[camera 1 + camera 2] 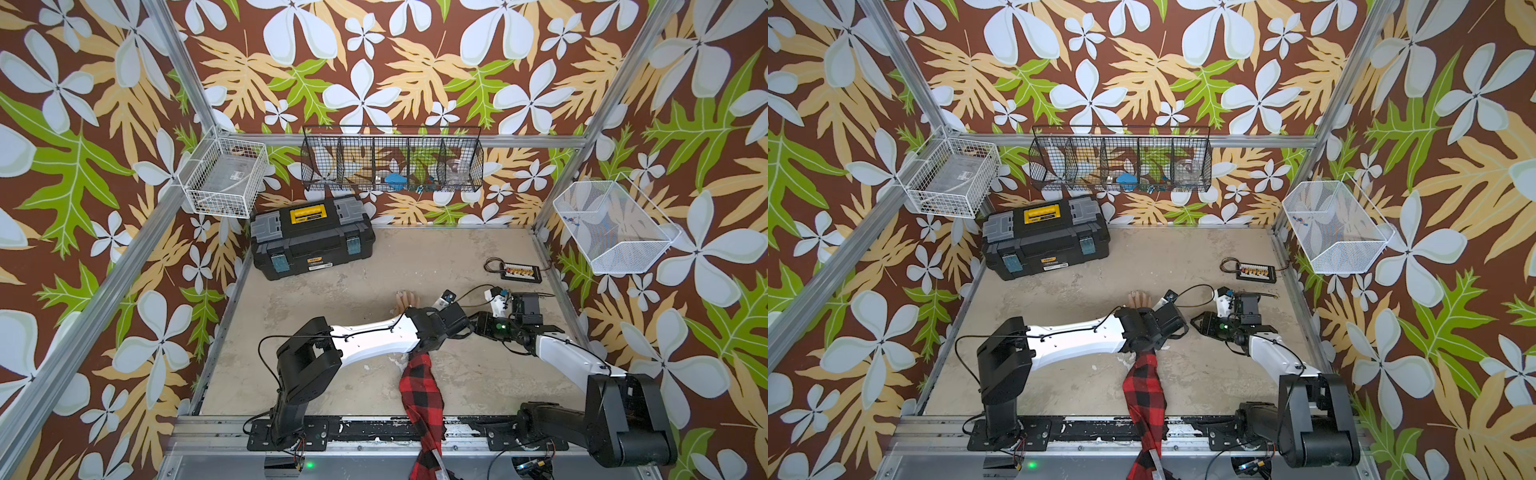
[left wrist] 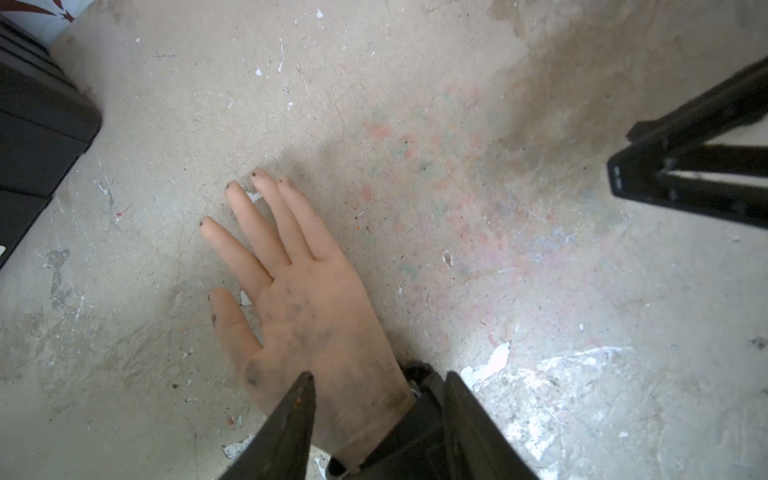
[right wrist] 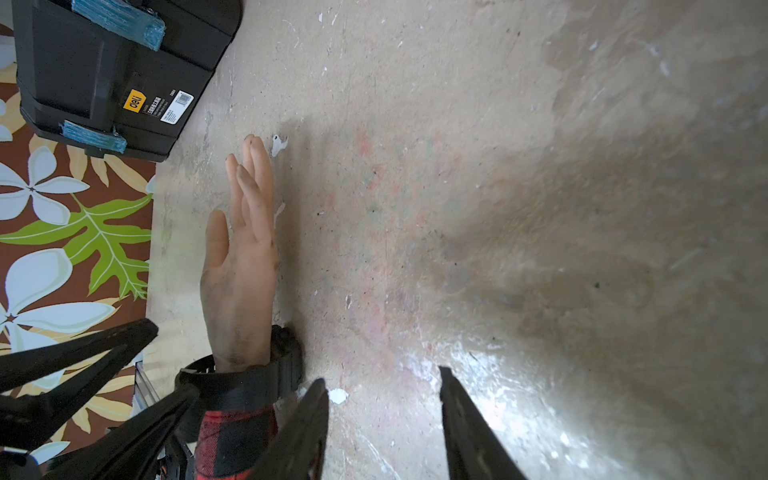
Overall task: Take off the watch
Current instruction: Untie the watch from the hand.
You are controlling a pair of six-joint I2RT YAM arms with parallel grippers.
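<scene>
A mannequin hand (image 1: 405, 300) with a red-and-black plaid sleeve (image 1: 419, 386) lies mid-table. The black watch (image 3: 249, 386) is strapped round its wrist, just above the cuff; in the left wrist view the watch (image 2: 424, 399) shows beside the hand (image 2: 307, 299). My left gripper (image 2: 380, 382) is over the wrist with its jaws apart. One finger lies over the back of the hand and the other is near the watch; whether it presses on the watch is unclear. My right gripper (image 3: 382, 382) is open over bare table to the right of the wrist, its fingertips some way off the watch.
A black toolbox (image 1: 311, 237) stands at the back left, and a small connector board with wires (image 1: 519, 272) at the back right. Hung on the frame are a white wire basket (image 1: 224, 178), a black wire rack (image 1: 392, 160) and a white mesh basket (image 1: 611, 226).
</scene>
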